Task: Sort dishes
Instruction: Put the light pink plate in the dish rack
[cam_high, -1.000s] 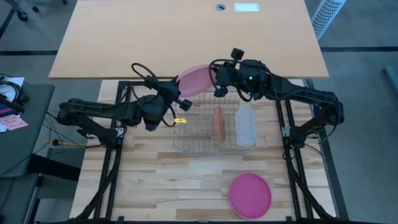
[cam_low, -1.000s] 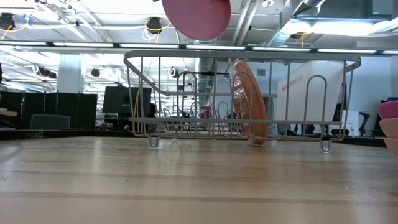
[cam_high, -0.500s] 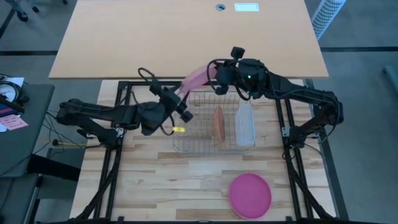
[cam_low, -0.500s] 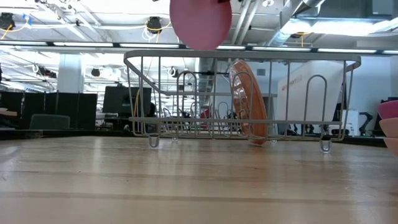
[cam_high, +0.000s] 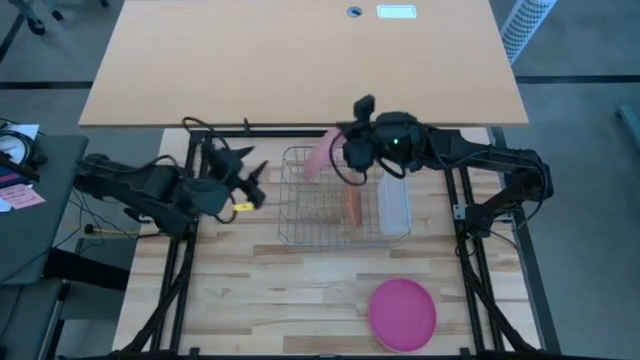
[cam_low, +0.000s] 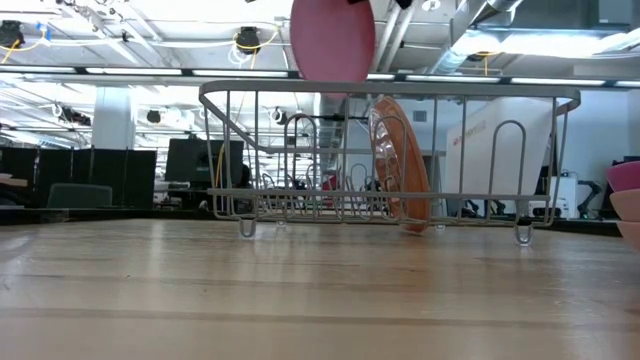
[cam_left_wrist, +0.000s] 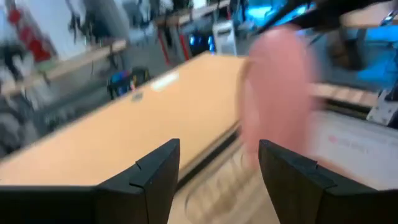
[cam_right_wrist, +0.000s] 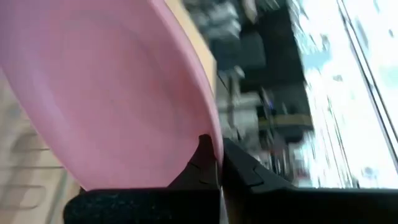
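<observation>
No readable writing anywhere. Right claw (cam_high: 340, 155) clamps the pale pink plate (cam_high: 318, 157) above the wire rack (cam_high: 300, 228), which holds a salmon-orange plate (cam_high: 351, 200); left claw (cam_high: 254, 180), beside the rack, stands apart, empty.

We see an open-plan lab: exposed ceiling pipes (cam_low: 420, 30) at twelve o'clock, dark monitors (cam_low: 190, 160) at nine o'clock.
</observation>
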